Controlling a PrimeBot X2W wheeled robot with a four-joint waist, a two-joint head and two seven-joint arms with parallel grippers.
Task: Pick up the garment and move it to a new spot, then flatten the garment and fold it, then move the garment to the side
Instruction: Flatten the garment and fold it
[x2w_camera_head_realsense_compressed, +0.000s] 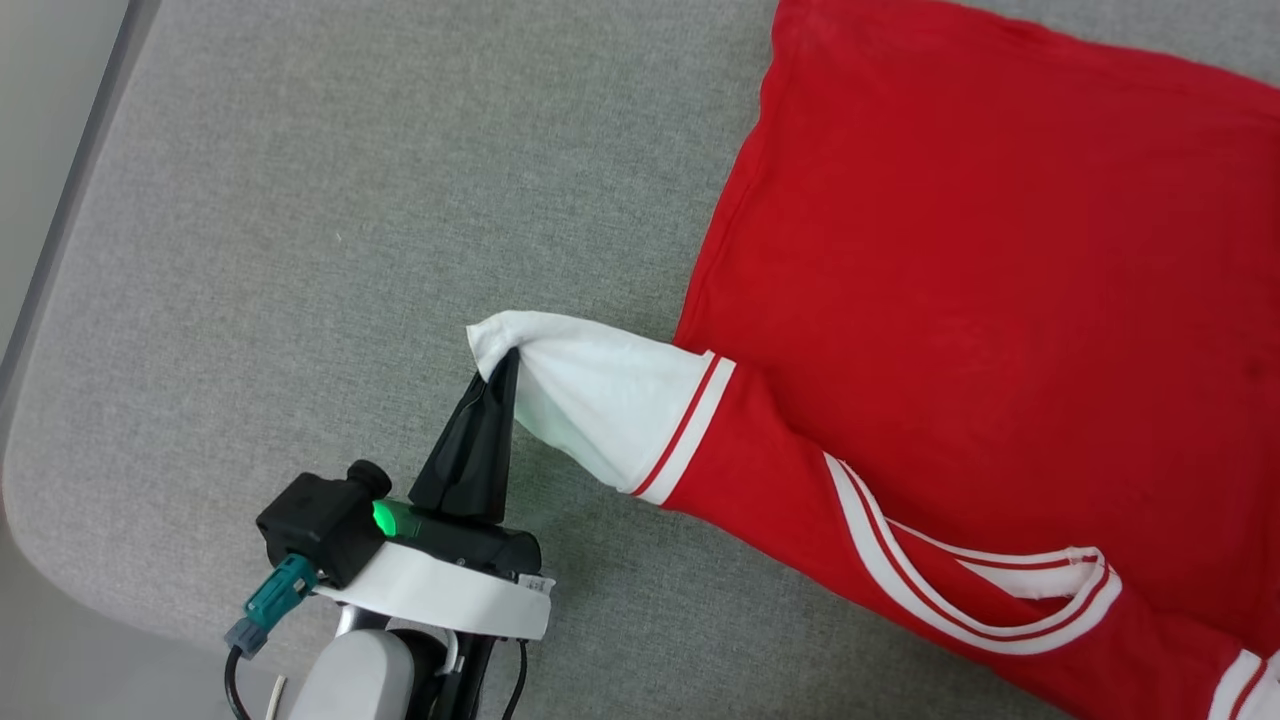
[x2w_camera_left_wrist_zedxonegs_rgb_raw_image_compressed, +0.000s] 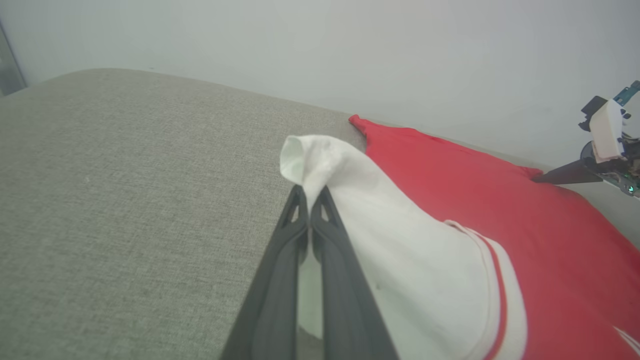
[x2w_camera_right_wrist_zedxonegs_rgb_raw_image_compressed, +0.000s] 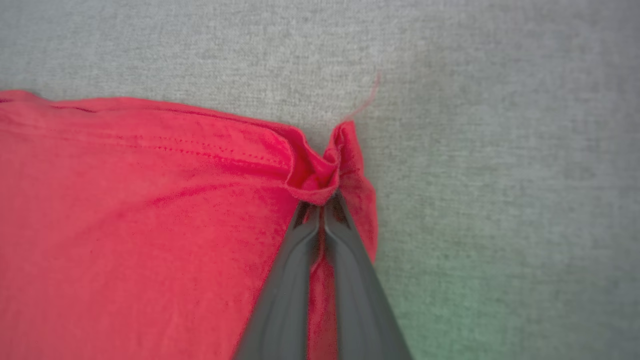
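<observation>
Head view first: the red jersey shirt (x2w_camera_head_realsense_compressed: 980, 280) lies spread over the right side of a grey fabric-covered surface (x2w_camera_head_realsense_compressed: 300, 250) with a rounded corner. Its white short sleeve (x2w_camera_head_realsense_compressed: 600, 395) is drawn out leftward into a soft cone, and the left gripper (x2w_camera_head_realsense_compressed: 503, 368) is clenched on the cuff end. Red-and-white striped trim (x2w_camera_head_realsense_compressed: 690, 430) marks the armhole, and the same stripes run round the collar loop (x2w_camera_head_realsense_compressed: 1000, 600) lower down.

The left wrist view gets right in close. The two dark fingers are pressed together with white knit bunched over their tips. This one adds a plain pale wall (x2w_camera_left_wrist_zedxonegs_rgb_raw_image_compressed: 350, 50) behind, plus the right gripper (x2w_camera_left_wrist_zedxonegs_rgb_raw_image_compressed: 537, 179) way across the shirt, tips at its far red corner.

The right wrist view is a bit blurry but shows that far end up close. The fingers are pinched tight on a puckered hem corner (x2w_camera_right_wrist_zedxonegs_rgb_raw_image_compressed: 320, 170) with a stitch line running along the hem. A loose red thread (x2w_camera_right_wrist_zedxonegs_rgb_raw_image_compressed: 367, 97) trails onto the coarse grey weave.
</observation>
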